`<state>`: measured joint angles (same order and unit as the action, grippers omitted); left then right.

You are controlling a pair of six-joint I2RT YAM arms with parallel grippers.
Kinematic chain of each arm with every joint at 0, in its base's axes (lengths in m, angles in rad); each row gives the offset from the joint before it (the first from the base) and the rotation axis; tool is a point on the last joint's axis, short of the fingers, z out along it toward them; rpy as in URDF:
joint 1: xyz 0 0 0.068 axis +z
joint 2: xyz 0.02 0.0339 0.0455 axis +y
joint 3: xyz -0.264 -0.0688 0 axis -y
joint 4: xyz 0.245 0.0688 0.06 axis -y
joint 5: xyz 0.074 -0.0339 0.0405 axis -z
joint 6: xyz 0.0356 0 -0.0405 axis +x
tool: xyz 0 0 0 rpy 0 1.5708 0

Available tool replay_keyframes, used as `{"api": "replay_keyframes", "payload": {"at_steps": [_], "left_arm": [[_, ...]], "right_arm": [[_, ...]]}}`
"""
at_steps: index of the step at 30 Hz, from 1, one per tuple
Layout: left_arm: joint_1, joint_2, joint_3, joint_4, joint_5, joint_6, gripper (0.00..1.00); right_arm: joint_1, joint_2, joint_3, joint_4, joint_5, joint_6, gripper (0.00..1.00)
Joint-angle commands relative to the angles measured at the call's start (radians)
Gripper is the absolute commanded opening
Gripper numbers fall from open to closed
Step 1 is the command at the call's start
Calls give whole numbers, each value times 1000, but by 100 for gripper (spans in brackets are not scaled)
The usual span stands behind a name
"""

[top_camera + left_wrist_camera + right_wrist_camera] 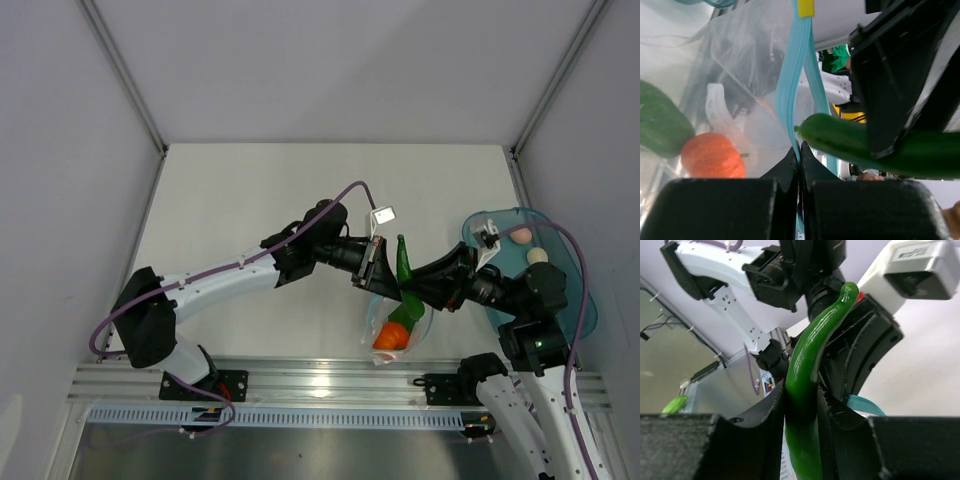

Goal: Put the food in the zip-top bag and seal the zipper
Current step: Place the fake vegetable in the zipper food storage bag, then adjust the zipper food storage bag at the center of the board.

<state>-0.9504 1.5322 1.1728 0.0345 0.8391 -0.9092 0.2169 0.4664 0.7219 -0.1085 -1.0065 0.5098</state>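
Left claw (799, 150): fully closed, pinching the zipper (790, 90) of the zip-top bag (740, 75), centre frame.
Right claw (801, 395): part-open, clamped round the green pepper (810, 350).
Key relation: pepper's long axis runs up-frame in the top view. Its fat end is at or just inside the bag mouth, beside the left claw.
Other food: orange round food (712, 155) in the bag; pale eggs (520, 235) in the teal tray (585, 300), right edge.
Surface: white table (250, 200), walled; claws crowd closely.

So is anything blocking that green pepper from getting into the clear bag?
Nothing visible does. The right gripper holds the green pepper at the mouth of the zip-top bag, which the left gripper pinches by the zipper. The orange-red food lies lower in the bag, away from the opening.
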Motion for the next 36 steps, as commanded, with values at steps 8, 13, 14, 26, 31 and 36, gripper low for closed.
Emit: {"api": "replay_keyframes", "payload": {"at_steps": [8,13,14,26,31,36], "left_arm": [[2,6,-35,174,86,-88,1],[2,0,-42,180,92,-91,1],[4,0,-42,180,92,-92,1],[24,-81,-81,84,-26,-76,0],[38,-178,-78,-18,-141,-37,1],[56,-219,-93,-59,-178,-23,1]], "right_arm": [[119,-17,-7,-29,117,-86,43],[121,-12,-4,-57,147,-105,70],[122,-11,-3,-60,154,-106,74],[122,15,60,-138,204,-136,81],[122,24,141,-216,246,-148,81],[122,99,295,-457,381,-123,68]]}}
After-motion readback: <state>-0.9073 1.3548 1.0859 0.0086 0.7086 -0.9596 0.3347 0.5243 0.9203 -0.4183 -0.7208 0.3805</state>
